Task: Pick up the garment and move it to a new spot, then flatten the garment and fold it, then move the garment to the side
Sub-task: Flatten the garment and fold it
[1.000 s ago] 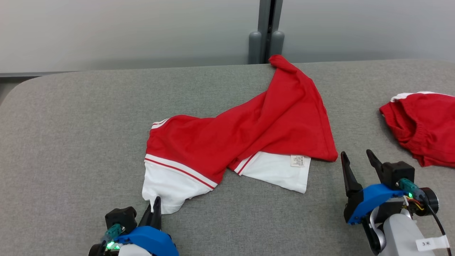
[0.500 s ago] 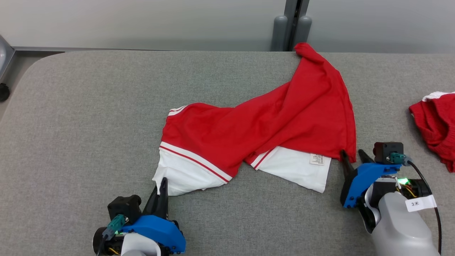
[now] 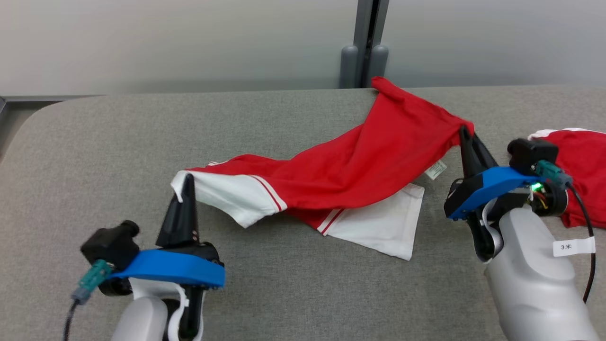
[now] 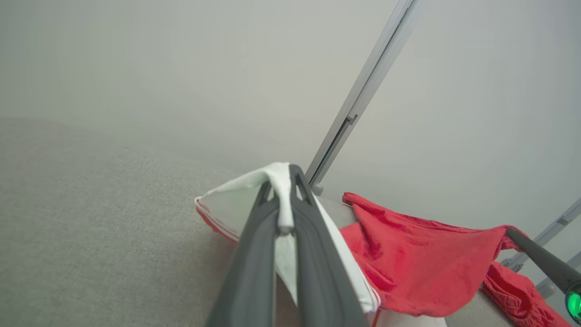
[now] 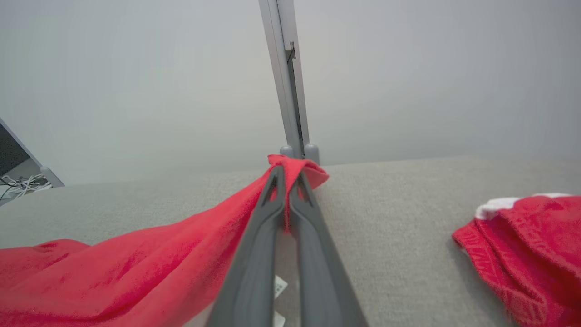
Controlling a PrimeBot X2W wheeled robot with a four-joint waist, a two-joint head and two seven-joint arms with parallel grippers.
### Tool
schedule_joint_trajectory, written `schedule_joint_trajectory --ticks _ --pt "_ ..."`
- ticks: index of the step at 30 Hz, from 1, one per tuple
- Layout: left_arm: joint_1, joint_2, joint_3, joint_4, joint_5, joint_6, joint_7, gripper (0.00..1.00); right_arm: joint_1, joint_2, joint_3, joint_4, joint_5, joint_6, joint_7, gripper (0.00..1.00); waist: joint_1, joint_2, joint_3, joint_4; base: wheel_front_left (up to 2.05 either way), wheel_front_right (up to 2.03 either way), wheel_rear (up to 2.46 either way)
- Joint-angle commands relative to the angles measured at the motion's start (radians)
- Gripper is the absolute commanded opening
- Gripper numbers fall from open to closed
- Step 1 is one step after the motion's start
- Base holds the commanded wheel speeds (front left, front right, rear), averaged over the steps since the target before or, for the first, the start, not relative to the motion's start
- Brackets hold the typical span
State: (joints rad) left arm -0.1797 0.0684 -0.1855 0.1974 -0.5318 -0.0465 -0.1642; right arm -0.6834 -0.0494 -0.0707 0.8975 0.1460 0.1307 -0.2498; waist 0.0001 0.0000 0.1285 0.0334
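Both grippers are seen clamped on the garment (image 3: 369, 166): the left gripper (image 3: 188, 182) is closed on a white corner, shown pinched between its fingers in the left wrist view (image 4: 283, 181), and the right gripper (image 3: 463, 130) is closed on a red corner, shown the same way in its own wrist view (image 5: 286, 170). Between the two grips the cloth is held raised off the table (image 3: 94, 156), while its middle sags and a white panel (image 3: 378, 227) is left lying flat on the table's middle, with a small label (image 3: 435, 169) hanging free. The pick-up is judged to be under way, with the garment gripped but not yet clear of the table; the move to a new spot, the flattening, the folding and the setting aside are all judged not yet done. One red tip (image 3: 383, 85) is found at the table's far edge, just in front of a grey post (image 3: 364, 61), so a slip over that edge could be risked if the cloth is drawn further back. Toward the table's right end a second red garment (image 3: 577, 156) is seen just beside the right gripper, and little room is offered there. Bare table is seen across the left half and along the near side, where the garment could be carried and spread.
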Motion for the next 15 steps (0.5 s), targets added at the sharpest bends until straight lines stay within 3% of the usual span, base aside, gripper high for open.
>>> schedule_joint_trajectory --ticks 1,7,15 --pt "-0.018 0.011 0.015 -0.043 -0.017 -0.006 0.003 0.0 -0.01 -0.002 0.011 -0.045 0.005 0.0 -0.007 0.0 -0.0001 0.0 -0.027 -0.025 0.0 0.0 0.0" --pt "-0.062 0.04 0.075 -0.308 -0.084 0.004 0.058 0.0 0.054 -0.002 0.044 -0.378 0.049 0.0 0.041 0.0 -0.0001 0.0 -0.09 -0.073 0.0 0.0 0.0" --pt "-0.186 0.088 0.128 -0.666 -0.14 0.06 0.204 0.0 0.198 -0.002 -0.015 -1.043 0.047 0.0 0.305 0.0 -0.0001 0.0 -0.124 -0.112 0.0 0.0 0.0"
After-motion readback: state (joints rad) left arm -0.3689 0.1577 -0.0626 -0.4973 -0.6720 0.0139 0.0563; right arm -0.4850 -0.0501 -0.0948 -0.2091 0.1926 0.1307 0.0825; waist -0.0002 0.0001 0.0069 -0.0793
